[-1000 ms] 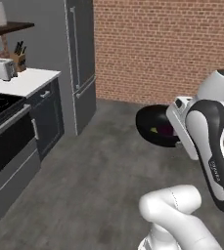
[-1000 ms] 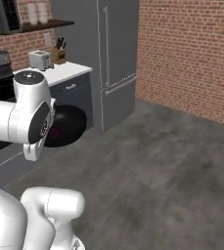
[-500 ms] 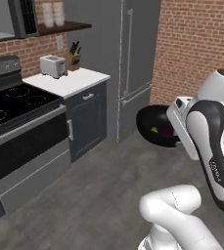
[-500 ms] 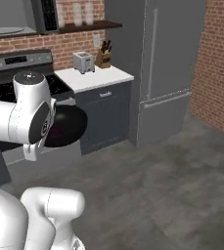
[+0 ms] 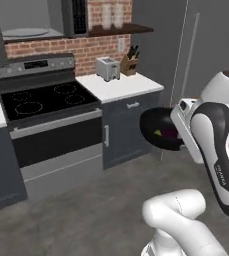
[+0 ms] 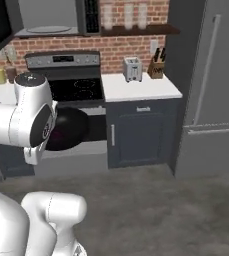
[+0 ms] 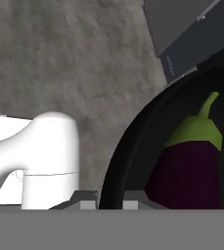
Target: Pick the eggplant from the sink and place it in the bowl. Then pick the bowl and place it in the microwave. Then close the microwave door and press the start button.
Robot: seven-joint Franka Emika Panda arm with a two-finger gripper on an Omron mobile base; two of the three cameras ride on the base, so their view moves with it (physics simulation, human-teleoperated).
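Claw (image 7: 108, 197) tight on bowl (image 7: 128, 146) rim

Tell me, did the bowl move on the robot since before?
No. The bowl sits at the same spot beside the robot's white forearm. The kitchen behind shifted because the base turned.

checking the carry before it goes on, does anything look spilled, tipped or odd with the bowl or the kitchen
Nothing spilled. The bowl is carried in mid-air over the floor, the end effector closed on its rim, and the eggplant lies inside it. The microwave above the stove stands open, as the task needs.
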